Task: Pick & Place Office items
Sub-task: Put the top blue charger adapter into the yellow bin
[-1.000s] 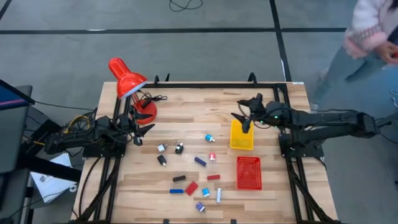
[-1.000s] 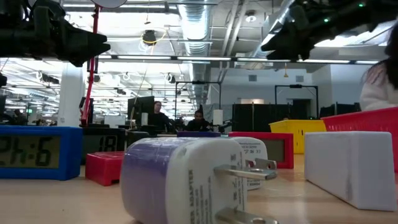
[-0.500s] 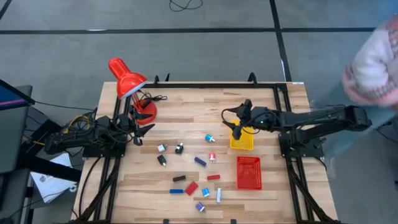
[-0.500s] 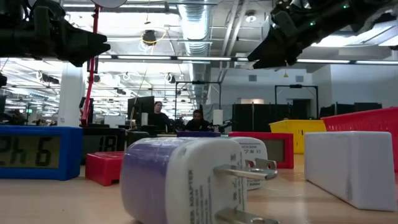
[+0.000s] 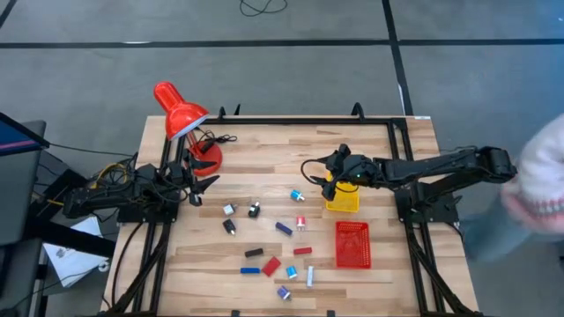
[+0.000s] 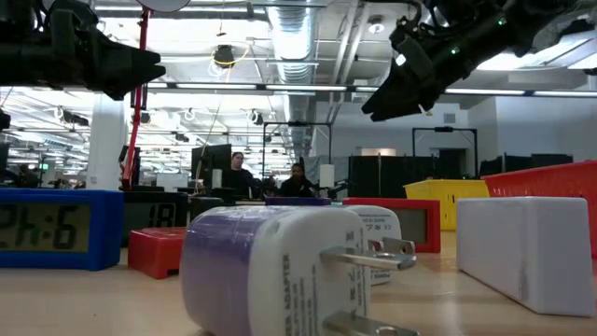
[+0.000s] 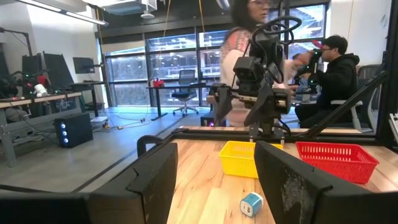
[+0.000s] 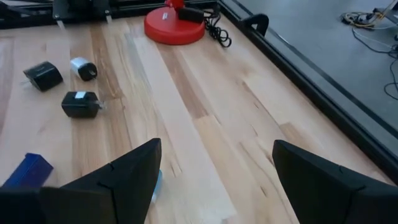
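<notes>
Two grippers, both mine: right gripper hangs over the table just beside the yellow tray, fingers spread wide, nothing in them – left gripper waits near the red lamp, fingers parted and empty too. One red mesh basket. Office items – roughly fourteen small pieces: black chargers, blue and red bars, white and light-blue bits, scattered mid-table between my arms. Nearest to my right fingers is a light-blue plug, lying just beyond the tips, apart from them. Wooden plank surface, black frame; open office behind, two seated people far off
</notes>
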`<state>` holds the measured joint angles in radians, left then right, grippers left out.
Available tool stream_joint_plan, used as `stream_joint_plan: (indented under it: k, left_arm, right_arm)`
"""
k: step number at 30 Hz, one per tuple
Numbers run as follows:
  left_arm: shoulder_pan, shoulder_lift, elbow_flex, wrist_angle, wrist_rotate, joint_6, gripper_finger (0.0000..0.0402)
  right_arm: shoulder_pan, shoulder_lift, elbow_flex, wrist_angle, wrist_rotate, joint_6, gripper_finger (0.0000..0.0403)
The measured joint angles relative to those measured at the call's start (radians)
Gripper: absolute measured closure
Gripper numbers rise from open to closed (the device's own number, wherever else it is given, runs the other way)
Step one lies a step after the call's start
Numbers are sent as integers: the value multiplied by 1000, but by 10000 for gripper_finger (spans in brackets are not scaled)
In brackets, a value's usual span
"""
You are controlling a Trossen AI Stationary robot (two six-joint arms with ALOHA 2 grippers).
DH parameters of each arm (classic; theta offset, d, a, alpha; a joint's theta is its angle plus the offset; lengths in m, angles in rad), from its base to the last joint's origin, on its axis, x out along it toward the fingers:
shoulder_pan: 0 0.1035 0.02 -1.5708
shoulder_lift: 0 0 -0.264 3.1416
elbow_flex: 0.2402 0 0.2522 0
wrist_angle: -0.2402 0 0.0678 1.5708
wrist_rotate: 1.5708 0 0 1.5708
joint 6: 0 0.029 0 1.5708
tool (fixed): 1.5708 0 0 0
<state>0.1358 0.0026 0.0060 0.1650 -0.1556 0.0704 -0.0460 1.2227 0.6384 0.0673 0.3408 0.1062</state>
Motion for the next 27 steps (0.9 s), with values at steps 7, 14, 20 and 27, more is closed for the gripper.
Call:
stream_joint_plan:
  k: [7, 14, 20, 27]
  left_arm:
    - [0, 0, 0, 0, 0, 0, 193]
    - [0, 0, 0, 0, 0, 0, 193]
    - [0, 0, 0, 0, 0, 0, 193]
    - [0, 0, 0, 0, 0, 0, 193]
  right_arm:
    - [0, 8, 0, 20, -1, 0, 101]
    - [-5, 8, 0, 55, -3, 18, 101]
    - [-35, 8, 0, 55, -3, 89, 101]
    - [-49, 8, 0, 53, -3, 89, 101]
